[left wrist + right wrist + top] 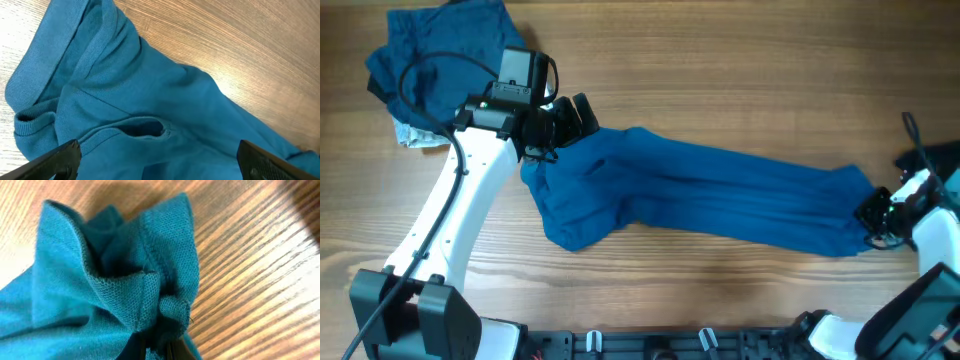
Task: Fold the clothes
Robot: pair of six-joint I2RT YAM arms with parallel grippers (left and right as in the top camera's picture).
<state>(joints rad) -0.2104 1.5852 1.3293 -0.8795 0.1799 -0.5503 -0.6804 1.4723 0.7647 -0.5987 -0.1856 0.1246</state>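
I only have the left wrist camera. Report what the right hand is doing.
Observer: The right hand is shut on the far end of the blue shirt, bunching a ribbed edge between its fingers.
Operator: Give me the shirt's lie on the table.
Observer: It stretches as one long band across the wooden table, from beneath the open left hand to the right hand.
Operator: Tell me what else is out there.
Observer: A heap of darker navy clothes sits at the table's far left corner, with a pale garment peeking from under it.
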